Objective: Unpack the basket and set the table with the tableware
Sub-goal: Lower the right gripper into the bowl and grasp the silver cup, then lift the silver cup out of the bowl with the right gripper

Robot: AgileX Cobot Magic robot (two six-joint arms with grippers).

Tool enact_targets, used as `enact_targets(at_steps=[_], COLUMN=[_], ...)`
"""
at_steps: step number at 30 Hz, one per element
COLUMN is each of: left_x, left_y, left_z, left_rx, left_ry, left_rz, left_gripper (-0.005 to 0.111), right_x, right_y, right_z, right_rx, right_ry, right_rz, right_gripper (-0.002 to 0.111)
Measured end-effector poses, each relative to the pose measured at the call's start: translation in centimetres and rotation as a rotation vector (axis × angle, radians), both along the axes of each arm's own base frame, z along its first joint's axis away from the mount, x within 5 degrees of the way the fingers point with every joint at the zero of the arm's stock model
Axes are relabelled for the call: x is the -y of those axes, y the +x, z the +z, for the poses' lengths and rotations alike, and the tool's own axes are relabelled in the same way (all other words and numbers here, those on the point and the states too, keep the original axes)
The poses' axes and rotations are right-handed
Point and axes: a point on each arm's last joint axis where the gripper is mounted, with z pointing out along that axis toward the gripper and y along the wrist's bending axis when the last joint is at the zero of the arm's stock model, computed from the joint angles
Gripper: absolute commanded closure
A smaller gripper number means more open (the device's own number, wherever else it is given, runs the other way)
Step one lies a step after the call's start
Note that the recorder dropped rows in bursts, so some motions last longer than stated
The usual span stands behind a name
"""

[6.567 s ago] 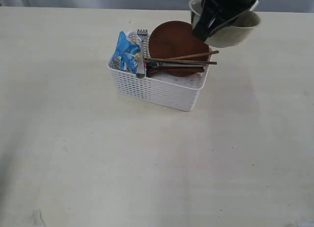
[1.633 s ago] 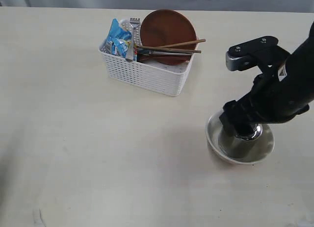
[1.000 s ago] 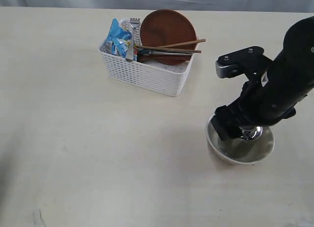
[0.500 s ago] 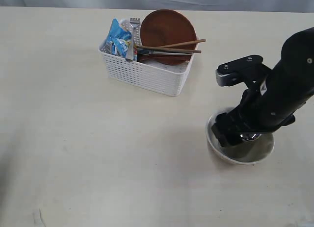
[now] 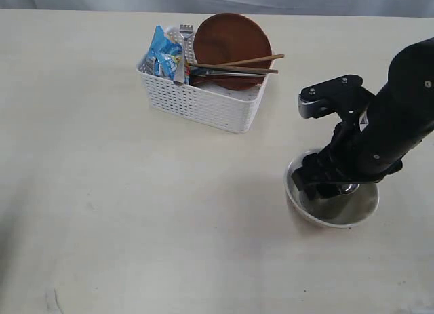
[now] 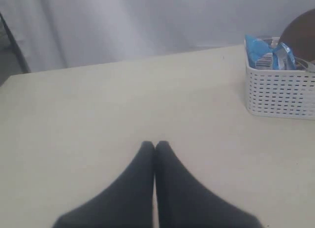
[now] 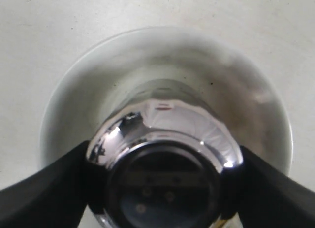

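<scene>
Your left end effector (image 6: 155,148) is hanging low over a bare stretch of the pale cream desk (image 5: 102,192). Its fingers are pressed together and it is carrying nothing.

Moving right, the white perforated plastic basket (image 5: 203,107) is sitting at the upper centre of the exterior frame and is holding most of its load. The blue snack bag (image 5: 161,56) is at its left end, with a steel fork (image 5: 182,53) standing beside it. The round brown plate (image 5: 230,37) is leaning upright at the back. The wooden chopsticks (image 5: 251,60) are lying across the rim with other long utensils I cannot tell apart.

At the lower right, the off-white bowl (image 5: 339,219) is resting on the desk with the shiny steel cup (image 7: 167,124) standing inside it. Your right end effector (image 7: 162,181) is reaching down into the bowl. Its fingers are spread wide on either side of the cup and seem to be right against its wall, but I cannot tell whether they are gripping it.

You are looking at a task barely begun, as I judge it. Only the bowl and cup are out, the cup is probably needing its own spot, and the plate and cutlery are waiting.

In the earliest frame the bowl was hanging in the air at the upper right, above the basket. Now it is lying on the desk, and the basket is appearing slightly further up and left. Your right arm has come down and is now holding still, hiding most of the cup from the exterior view.
</scene>
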Motion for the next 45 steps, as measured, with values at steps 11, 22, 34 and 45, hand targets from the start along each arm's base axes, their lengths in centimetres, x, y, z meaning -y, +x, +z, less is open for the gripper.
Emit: enact_targets(at_steps=[11, 22, 34, 45], left_x=[0.0, 0.0, 0.0, 0.0], left_y=[0.0, 0.0, 0.0, 0.0], left_z=[0.0, 0.0, 0.0, 0.0], left_rx=[0.000, 0.000, 0.000, 0.000], left_ry=[0.000, 0.000, 0.000, 0.000], left_rz=[0.000, 0.000, 0.000, 0.000], left_gripper=[0.107, 0.107, 0.107, 0.107], right_x=[-0.2, -0.4, -3.5, -6.3], right_y=[0.4, 0.9, 0.2, 4.2], right_z=[1.6, 6.9, 11.4, 7.1], right_rx=[-0.002, 0.078, 0.277, 0.402], right_ry=[-0.003, 0.025, -0.094, -0.719], right_rz=[0.011, 0.033, 0.174, 0.331], right_gripper=[0.109, 0.109, 0.109, 0.109])
